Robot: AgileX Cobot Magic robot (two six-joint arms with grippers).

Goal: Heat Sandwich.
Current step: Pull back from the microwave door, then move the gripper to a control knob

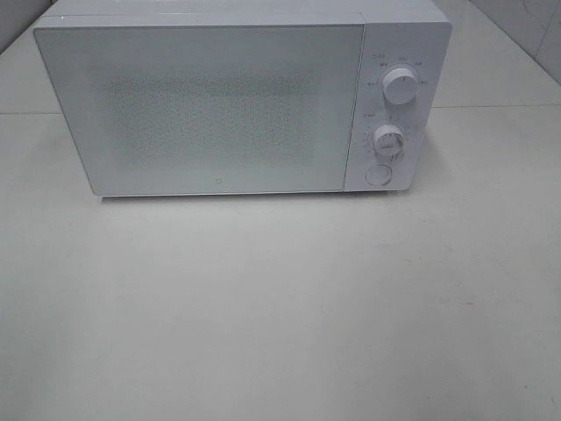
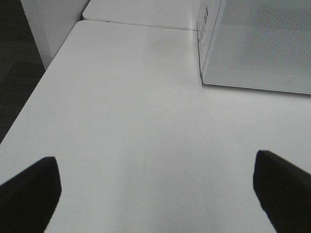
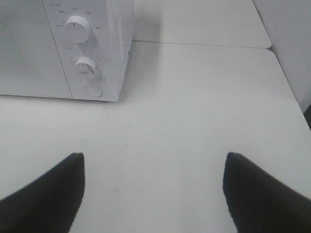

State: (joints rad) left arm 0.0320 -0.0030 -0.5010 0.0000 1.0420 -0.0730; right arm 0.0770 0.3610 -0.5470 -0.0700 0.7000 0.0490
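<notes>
A white microwave (image 1: 237, 101) stands at the back of the table with its door shut; its two dials (image 1: 400, 88) and round button (image 1: 379, 174) are on the right side. The sandwich is out of view. My left gripper (image 2: 155, 194) is open above bare table, left of the microwave's corner (image 2: 209, 77). In the right wrist view my right gripper (image 3: 153, 194) is open too, over the table in front and to the right of the control panel (image 3: 85, 68). Neither gripper shows in the exterior high view.
The white table (image 1: 280, 307) spreads in front of the microwave. Its left edge (image 2: 29, 107) drops to a dark floor, and its right edge (image 3: 291, 97) lies near a wall. A seam (image 2: 146, 24) joins a second table behind.
</notes>
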